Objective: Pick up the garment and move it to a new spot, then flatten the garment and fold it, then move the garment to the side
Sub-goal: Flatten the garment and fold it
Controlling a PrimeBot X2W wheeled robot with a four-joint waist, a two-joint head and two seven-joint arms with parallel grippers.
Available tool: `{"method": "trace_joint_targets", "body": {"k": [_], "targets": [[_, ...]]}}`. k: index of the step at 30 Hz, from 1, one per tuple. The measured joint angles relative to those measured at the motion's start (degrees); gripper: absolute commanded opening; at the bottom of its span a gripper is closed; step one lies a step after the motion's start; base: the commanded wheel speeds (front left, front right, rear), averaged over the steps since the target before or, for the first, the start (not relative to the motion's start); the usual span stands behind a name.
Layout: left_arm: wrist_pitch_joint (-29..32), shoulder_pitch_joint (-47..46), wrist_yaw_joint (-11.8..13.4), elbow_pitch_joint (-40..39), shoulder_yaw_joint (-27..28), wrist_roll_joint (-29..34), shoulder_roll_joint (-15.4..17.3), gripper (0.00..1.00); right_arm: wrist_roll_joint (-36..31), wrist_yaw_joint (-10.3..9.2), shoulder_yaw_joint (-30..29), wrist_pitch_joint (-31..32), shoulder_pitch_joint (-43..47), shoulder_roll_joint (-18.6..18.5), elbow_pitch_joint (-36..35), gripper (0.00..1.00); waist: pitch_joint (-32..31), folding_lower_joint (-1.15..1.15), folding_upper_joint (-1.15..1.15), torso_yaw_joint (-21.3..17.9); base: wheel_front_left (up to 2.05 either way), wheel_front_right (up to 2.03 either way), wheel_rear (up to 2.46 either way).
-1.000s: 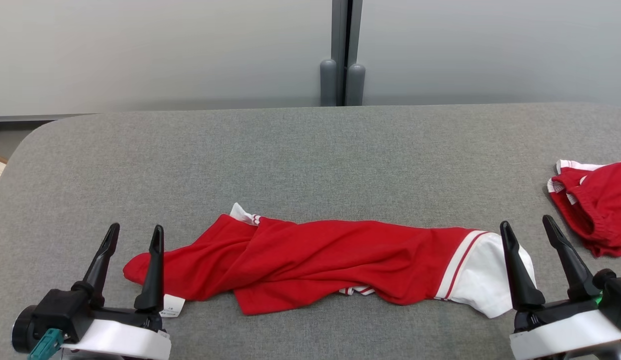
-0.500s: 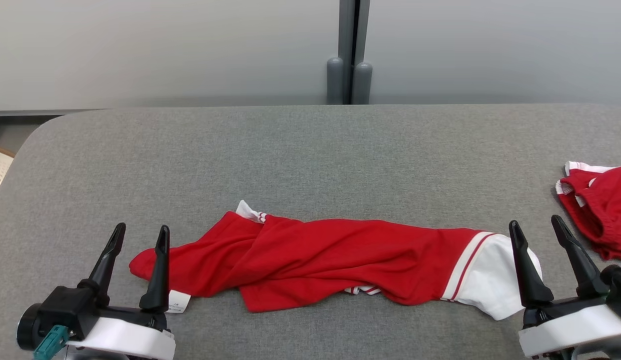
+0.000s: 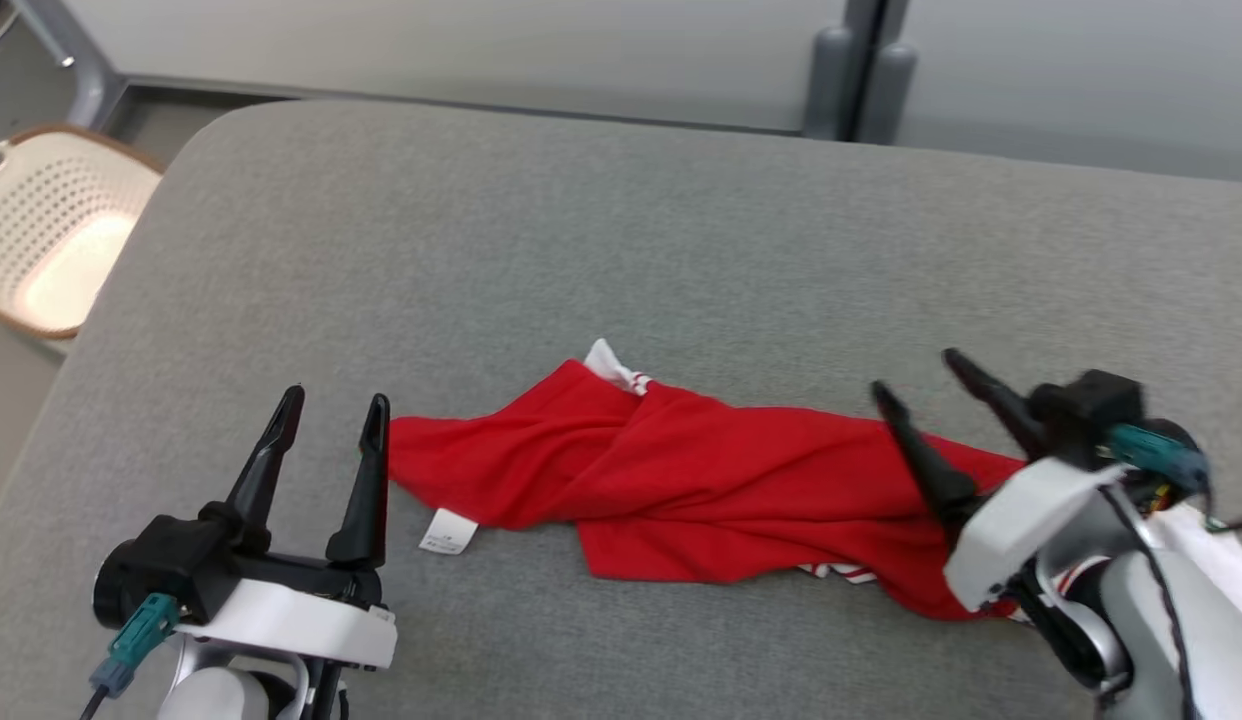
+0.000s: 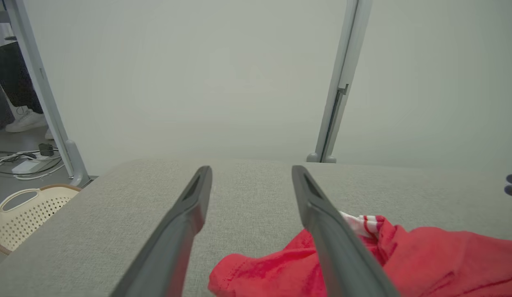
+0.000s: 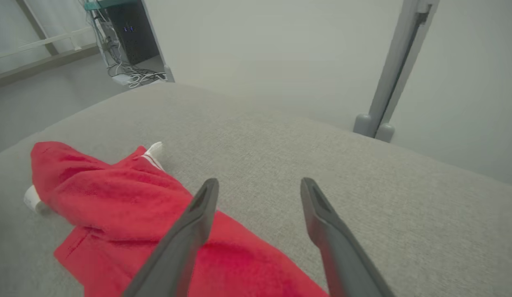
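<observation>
Garment (image 3: 681,480) lies twisted in a strip on the near bench (image 3: 581,250). Left hand (image 3: 337,396) open just beside its left end, right hand (image 3: 916,372) open over its right part. Pick-up not begun, I judge. Next I lower and pinch cloth.

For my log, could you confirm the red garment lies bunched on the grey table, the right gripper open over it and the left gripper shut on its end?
No: the left gripper is open, fingers apart beside the red garment's end, as the left wrist view shows. The rest holds.
</observation>
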Motion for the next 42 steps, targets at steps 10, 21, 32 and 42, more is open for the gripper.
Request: {"method": "trace_joint_targets", "body": {"k": [10, 21, 32, 42], "targets": [[-1.9, -2.9, -1.5, 4.4, -1.0, -0.3, -1.5, 1.0, 10.4, 0.0, 20.0, 9.0, -11.9, -6.8, 8.5, 1.0, 3.6, 0.0, 0.0, 4.8, 0.0, 0.0, 0.0], [-2.6, -3.8, -2.0, 5.9, -0.1, -0.1, -2.1, 1.0, 19.4, -0.01, 27.7, 11.6, -15.6, -10.5, 10.5, 0.0, 3.6, 0.0, 0.0, 4.2, 0.0, 0.0, 0.0], [-2.8, -3.9, -2.9, 6.0, 1.3, 1.1, -3.0, 1.0, 20.9, 0.0, 28.5, 6.1, -16.2, -11.3, 9.9, 0.0, 3.5, 0.0, 0.0, 2.7, 0.0, 0.0, 0.0], [-2.9, -3.9, -3.5, 5.0, 3.4, 2.1, -3.6, 1.0, 18.6, -0.01, 23.6, -3.5, -16.2, -10.6, 9.2, 0.0, 3.0, 0.0, 0.0, 2.5, 0.0, 0.0, 0.0]]}}
